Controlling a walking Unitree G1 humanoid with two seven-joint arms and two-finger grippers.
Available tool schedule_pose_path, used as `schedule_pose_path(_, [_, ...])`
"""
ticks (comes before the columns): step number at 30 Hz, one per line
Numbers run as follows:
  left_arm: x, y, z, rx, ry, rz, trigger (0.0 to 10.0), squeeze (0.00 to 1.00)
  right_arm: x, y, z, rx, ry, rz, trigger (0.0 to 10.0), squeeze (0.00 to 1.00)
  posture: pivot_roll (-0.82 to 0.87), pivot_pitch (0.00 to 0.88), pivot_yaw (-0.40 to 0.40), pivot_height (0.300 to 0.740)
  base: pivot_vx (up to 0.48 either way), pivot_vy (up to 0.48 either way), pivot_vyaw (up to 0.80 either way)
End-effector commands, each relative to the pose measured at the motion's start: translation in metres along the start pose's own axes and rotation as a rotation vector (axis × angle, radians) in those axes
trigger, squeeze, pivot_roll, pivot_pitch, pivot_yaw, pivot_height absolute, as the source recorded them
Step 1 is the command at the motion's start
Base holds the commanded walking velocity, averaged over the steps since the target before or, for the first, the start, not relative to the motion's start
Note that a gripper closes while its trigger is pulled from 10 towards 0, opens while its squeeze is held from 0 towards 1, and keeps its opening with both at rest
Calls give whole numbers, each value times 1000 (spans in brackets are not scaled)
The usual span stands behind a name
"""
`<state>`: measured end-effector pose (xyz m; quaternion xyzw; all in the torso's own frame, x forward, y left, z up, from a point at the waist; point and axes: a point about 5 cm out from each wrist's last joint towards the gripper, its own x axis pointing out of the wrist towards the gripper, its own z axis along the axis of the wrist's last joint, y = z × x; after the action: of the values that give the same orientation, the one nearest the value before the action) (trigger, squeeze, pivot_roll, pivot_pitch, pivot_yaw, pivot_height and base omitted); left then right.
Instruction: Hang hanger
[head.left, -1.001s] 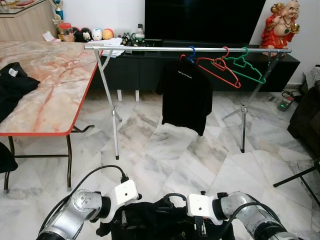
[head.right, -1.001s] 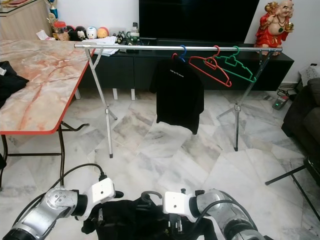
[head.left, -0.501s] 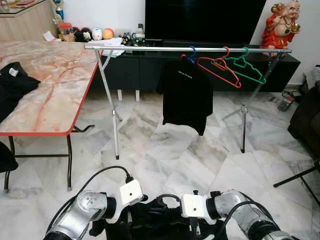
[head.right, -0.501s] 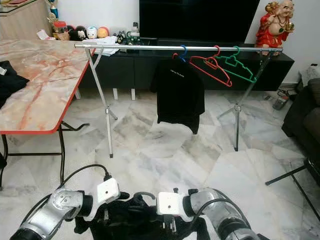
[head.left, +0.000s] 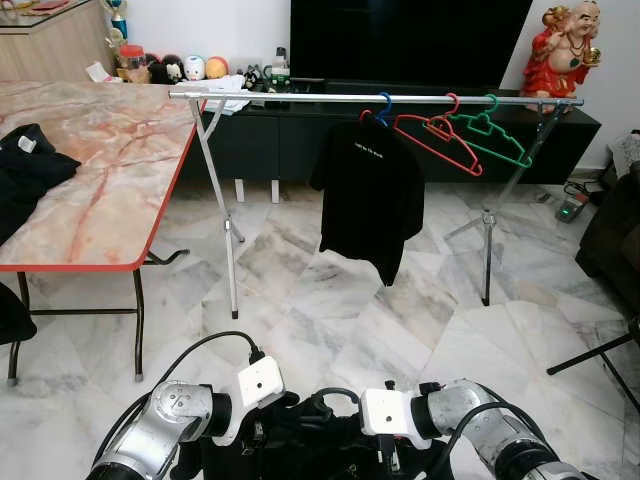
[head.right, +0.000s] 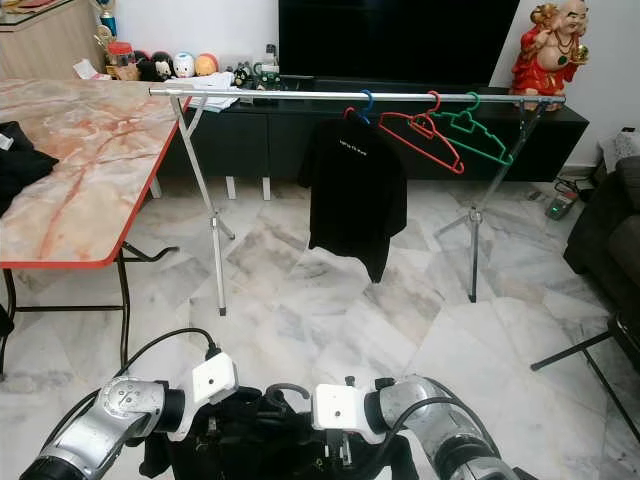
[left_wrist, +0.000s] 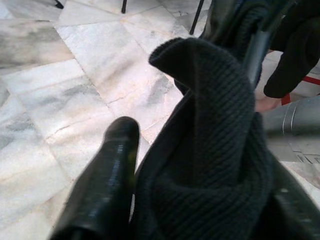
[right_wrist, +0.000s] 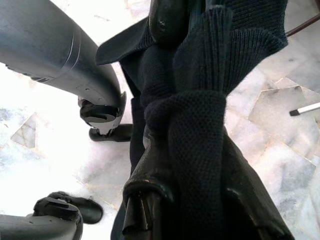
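A black knit garment (head.left: 310, 450) with a dark hanger hook (head.left: 330, 398) sticking up hangs low in front of me, between both wrists. My left gripper (left_wrist: 200, 200) is shut on its fabric beside one black finger (left_wrist: 107, 175). My right gripper (right_wrist: 195, 150) is also shut on a bunched fold of it. Across the floor stands a silver clothes rail (head.left: 370, 98). On it hang a black T-shirt (head.left: 368, 200) on a blue hanger, a bare red hanger (head.left: 437, 135) and a bare green hanger (head.left: 490, 138).
A marble-topped table with a red edge (head.left: 100, 200) stands on the left with black clothes (head.left: 25, 170) on it. Behind the rail is a black TV console (head.left: 290, 140). A dark sofa (head.left: 612, 240) and a stand's leg (head.left: 595, 355) are on the right. Open marble floor lies between me and the rail.
Both wrists have drawn closer together with the garment between them. The T-shirt on the rail has swung a little to the left.
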<state>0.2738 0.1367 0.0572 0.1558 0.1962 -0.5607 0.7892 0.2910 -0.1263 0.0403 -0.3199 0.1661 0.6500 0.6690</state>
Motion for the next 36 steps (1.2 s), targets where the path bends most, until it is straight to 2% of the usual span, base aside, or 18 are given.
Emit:
schedule_pose_path(1, [0, 3, 5, 6, -22, 1, 0, 0, -3, -8, 6, -17, -26, -31, 0, 0, 85, 56, -60, 740, 0, 0, 0])
schedule_pose_path(21, [0, 4, 6, 7, -33, -5, 0, 0, -1, -7, 4, 28, -24, -46, 0, 0, 88, 29, -57, 740, 0, 0, 0])
schedule_pose_path(22, [0, 4, 6, 6, -34, -6, 0, 0, -1, -7, 4, 29, -23, -47, 1686, 0, 88, 28, -57, 740, 0, 0, 0])
schedule_pose_path(23, [0, 4, 6, 5, -35, -6, 0, 0, 0, -7, 4, 31, -22, -48, 1686, 0, 88, 28, -57, 740, 0, 0, 0])
schedule_pose_path(24, [0, 4, 6, 4, -35, -6, 0, 0, 0, -7, 3, 34, -21, -47, 4980, 0, 87, 24, -57, 740, 0, 0, 0])
schedule_pose_path(25, [0, 4, 6, 4, -36, -6, 0, 0, 0, -6, 3, 35, -18, -47, 10000, 0, 87, 24, -57, 740, 0, 0, 0])
schedule_pose_path(28, [1, 4, 6, 2, -39, -6, 0, 0, -1, -6, 2, 45, -17, -46, 10000, 0, 87, 20, -58, 740, 0, 0, 0])
schedule_pose_path(29, [1, 4, 6, 2, -41, -7, 0, 0, 0, -5, 1, 57, -17, -37, 10000, 224, 87, 18, -58, 740, 0, 0, 0])
schedule_pose_path(30, [1, 4, 6, 2, -41, -7, 0, 0, 0, -5, 1, 57, -17, -37, 10000, 224, 87, 18, -58, 740, 0, 0, 0])
schedule_pose_path(31, [1, 4, 6, 2, -43, -6, 0, 0, 0, -5, 1, 72, -20, -26, 10000, 1000, 86, 15, -59, 740, 0, 0, 0])
schedule_pose_path(34, [2, 4, 6, 1, -45, -7, 0, 0, -2, -3, -1, 90, -21, 10, 10000, 1000, 82, 14, -59, 740, 0, 0, 0])
schedule_pose_path(36, [2, 4, 5, 2, -46, -8, 0, 0, -4, 3, -5, 98, 2, 85, 10000, 1000, 82, 14, -59, 740, 0, 0, 0])
